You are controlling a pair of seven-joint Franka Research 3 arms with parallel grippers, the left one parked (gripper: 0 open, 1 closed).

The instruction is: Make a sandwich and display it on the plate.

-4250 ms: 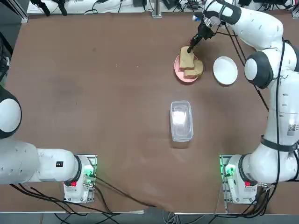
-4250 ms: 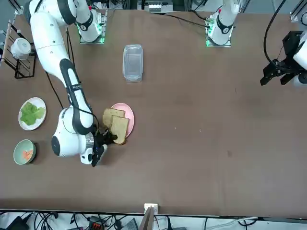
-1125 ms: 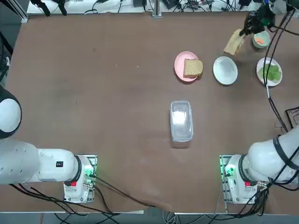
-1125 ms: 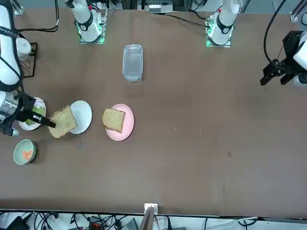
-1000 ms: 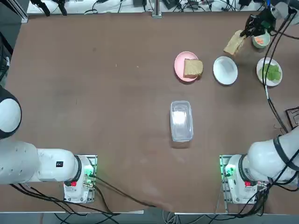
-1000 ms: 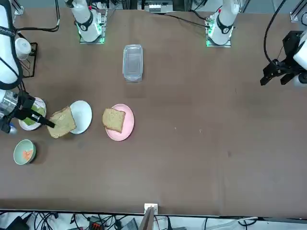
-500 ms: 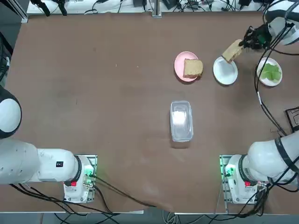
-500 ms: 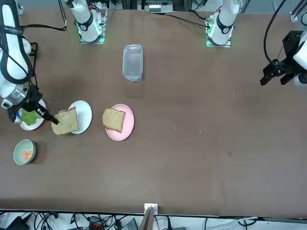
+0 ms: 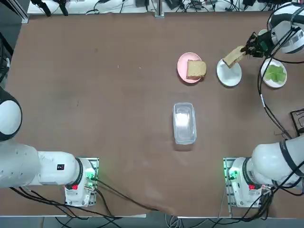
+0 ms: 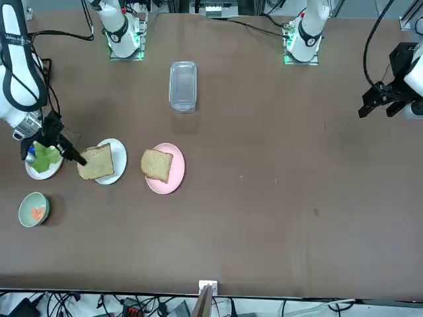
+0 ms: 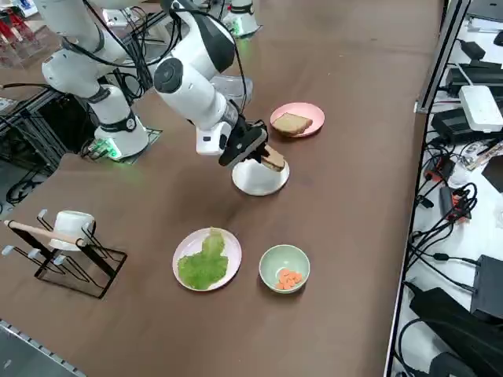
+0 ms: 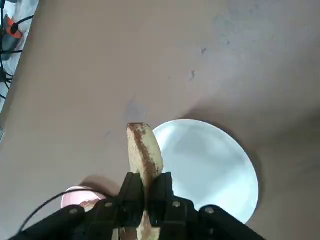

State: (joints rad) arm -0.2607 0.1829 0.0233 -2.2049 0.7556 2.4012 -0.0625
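Pink plate (image 9: 185,71) in the top view holds one bread slice (image 9: 195,69); to its right, the white plate (image 9: 229,75) lies under a second slice (image 9: 232,57), pinched at its edge by the right gripper (image 9: 244,49) just above it.

My right gripper (image 12: 146,192) has its jaws closed on a bread slice (image 12: 144,155), which I hold edge-on, so that the brown crust faces the camera. The slice is tilted and clear of the brown worktop (image 12: 100,65). The white plate (image 12: 215,165) lies below and beside the slice, with its surface bare. The rim of a pink plate (image 12: 75,197) shows past my fingers (image 12: 131,192); something tan lies on it, mostly hidden. Cables (image 12: 10,27) sit at the worktop's edge.
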